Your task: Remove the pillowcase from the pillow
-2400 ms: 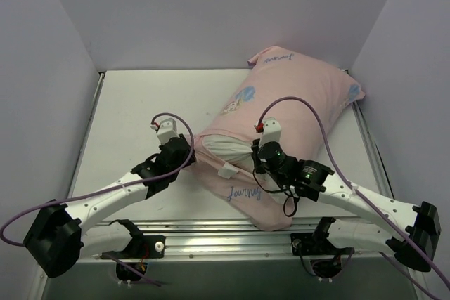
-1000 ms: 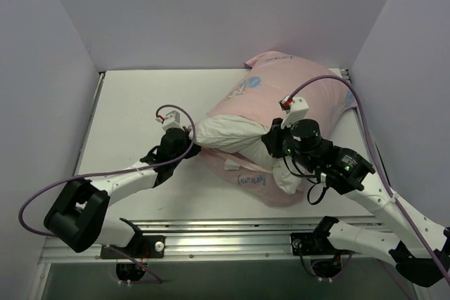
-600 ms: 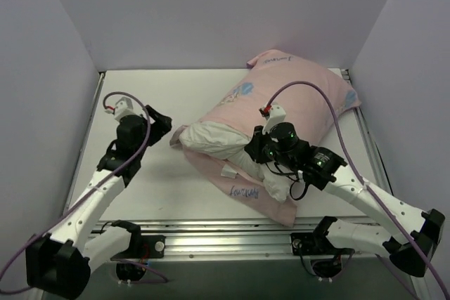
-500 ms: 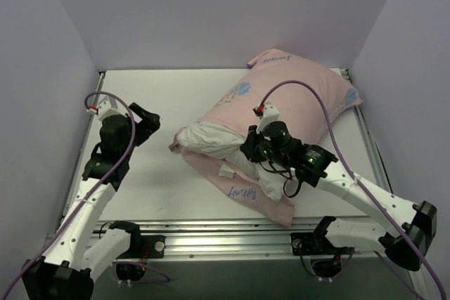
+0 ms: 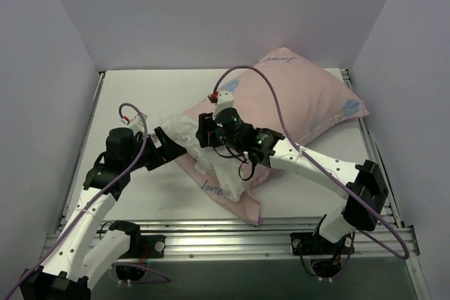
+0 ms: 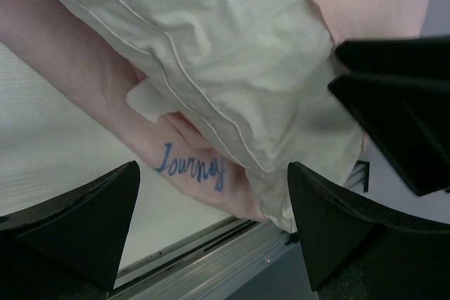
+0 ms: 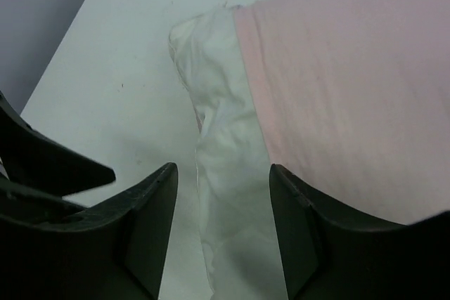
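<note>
The left hand (image 5: 169,151) is released, its two dark fingers (image 6: 77,223) spread wide and holding nothing. Just ahead of it lies the bared end of the white pillow (image 5: 184,128), and the left wrist view shows the piped seam of that pillow (image 6: 232,54) running across above the fingertips. Below the seam the pale pink pillowcase (image 6: 105,82) lies flat, with blue "Journey" lettering (image 6: 190,166) right between the fingers and a small white tag (image 6: 146,101) a little beyond them.

The right hand (image 5: 203,131) hangs over the same bared end, facing the left hand with the white cloth between the two. Its fingers (image 7: 151,230) stand apart and clamp nothing. The pillow (image 7: 218,138) runs under the gap, with the edge of the pillowcase (image 7: 337,89) on one side of it and the bare white desk (image 7: 126,68) on the other.

Behind the right hand the pillowcase (image 5: 302,96) covers the rest of the pillow, stretching away toward the far right corner of the desk (image 5: 133,96).
</note>
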{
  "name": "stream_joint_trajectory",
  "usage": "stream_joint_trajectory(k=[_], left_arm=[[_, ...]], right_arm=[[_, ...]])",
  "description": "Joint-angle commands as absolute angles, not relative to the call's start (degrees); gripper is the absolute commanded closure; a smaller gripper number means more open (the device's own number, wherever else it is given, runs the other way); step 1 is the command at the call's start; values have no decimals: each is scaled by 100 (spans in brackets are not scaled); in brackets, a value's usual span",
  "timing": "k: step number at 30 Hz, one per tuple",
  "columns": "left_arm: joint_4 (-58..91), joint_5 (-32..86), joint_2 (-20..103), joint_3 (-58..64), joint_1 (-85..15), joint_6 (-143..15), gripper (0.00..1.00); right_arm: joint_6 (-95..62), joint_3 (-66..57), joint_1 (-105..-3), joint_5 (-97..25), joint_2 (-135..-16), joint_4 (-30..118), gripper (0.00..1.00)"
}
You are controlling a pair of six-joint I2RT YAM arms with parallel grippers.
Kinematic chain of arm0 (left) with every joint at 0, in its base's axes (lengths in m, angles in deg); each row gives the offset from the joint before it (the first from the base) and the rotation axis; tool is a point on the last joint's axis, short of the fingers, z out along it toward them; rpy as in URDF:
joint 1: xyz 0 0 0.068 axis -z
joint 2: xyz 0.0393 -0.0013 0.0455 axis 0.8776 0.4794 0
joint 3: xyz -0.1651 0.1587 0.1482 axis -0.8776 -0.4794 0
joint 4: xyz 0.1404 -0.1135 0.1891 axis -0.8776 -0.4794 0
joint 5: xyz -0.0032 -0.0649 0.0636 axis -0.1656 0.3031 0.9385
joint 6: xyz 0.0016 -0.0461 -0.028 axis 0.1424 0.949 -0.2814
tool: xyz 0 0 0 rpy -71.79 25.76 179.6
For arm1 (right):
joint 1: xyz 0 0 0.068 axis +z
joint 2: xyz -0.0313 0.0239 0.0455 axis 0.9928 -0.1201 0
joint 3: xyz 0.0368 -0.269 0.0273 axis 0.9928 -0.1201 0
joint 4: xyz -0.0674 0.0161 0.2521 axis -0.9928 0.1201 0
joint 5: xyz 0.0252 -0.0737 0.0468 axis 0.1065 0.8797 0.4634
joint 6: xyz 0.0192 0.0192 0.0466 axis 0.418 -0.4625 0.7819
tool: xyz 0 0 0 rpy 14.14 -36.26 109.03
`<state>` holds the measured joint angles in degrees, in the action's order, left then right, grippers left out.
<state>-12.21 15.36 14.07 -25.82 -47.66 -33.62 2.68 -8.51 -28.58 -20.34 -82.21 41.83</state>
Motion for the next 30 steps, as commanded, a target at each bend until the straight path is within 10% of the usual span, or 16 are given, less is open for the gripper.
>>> stream_joint_trajectory(k=[1,14,22,30], left_arm=[[-519,925,1059,-2817,-4537,-3013,6],[1650,1812,2462,-3081,-2305,-2529,6],[2118,2242,3510,-2853,-1732,-2678,0],[2365,2550,3871,-2608,-1732,-2792,97]], right_arm=[[79,-367,-2896,-1367,-8012,4051,49],[88,-1533,-3897,-74,-6019,5378,12],[-61,-2703,-4047,-696,-4726,5730,14],[-79,-3511,-3968,-2094,-4408,5635,23]])
